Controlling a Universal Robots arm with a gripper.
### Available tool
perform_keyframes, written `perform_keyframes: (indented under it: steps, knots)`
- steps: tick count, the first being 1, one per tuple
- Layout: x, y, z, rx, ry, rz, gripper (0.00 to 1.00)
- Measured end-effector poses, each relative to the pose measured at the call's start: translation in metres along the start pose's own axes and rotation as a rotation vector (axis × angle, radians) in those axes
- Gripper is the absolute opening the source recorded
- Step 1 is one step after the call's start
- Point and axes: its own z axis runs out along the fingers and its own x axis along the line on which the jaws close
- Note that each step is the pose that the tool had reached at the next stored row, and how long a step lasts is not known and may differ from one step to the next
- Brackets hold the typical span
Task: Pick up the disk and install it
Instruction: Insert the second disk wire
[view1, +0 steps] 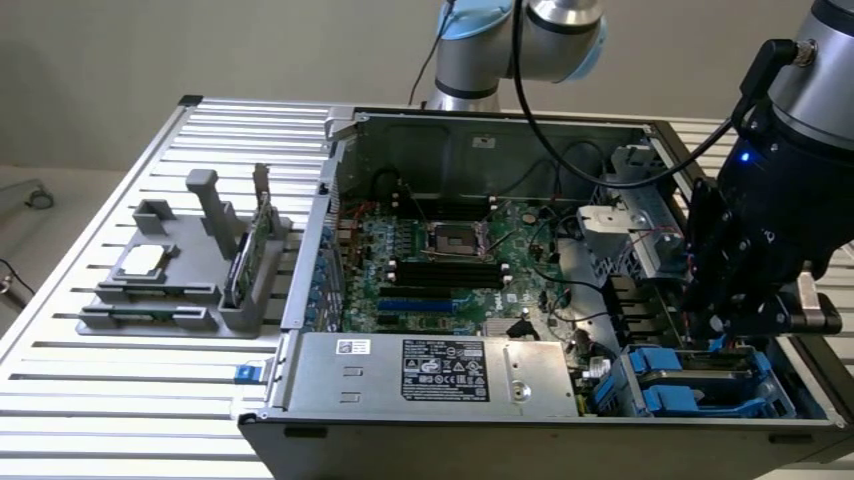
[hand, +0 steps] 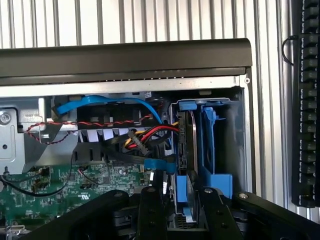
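Exterior view, left to right: grey parts stand (view1: 180, 285) on the slatted table (view1: 80, 400), then the open PC case (view1: 400, 440) with the motherboard (view1: 441, 265), then our gripper (view1: 734, 320) lowered over the blue drive bay (view1: 707, 385) at the case's corner on the exterior view's right. Wrist view: the disk (hand: 186, 192) stands on edge in its blue carrier, not gripped by our two fingers (hand: 150, 210), which sit half spread above and beside it; it appears partway into the bay, beside the blue rail (hand: 209, 135). We judge it rigid, fairly dense and shock-sensitive, with smooth metal faces that could slip. Best hold is across the broad faces near the carrier frame, clear of the connector end and the red cables (hand: 155, 132).
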Motion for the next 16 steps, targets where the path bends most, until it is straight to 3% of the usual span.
perform_keyframes:
  steps: [2, 5, 16]
  knots:
    - [0.0000, 0.0000, 0.0000, -0.0002, -0.0017, -0.004, 0.31]
    - [0.0000, 0.0000, 0.0000, -0.0004, -0.0042, -0.010, 0.17]
    - [0.0000, 0.0000, 0.0001, -0.0007, -0.0073, -0.019, 0.16]
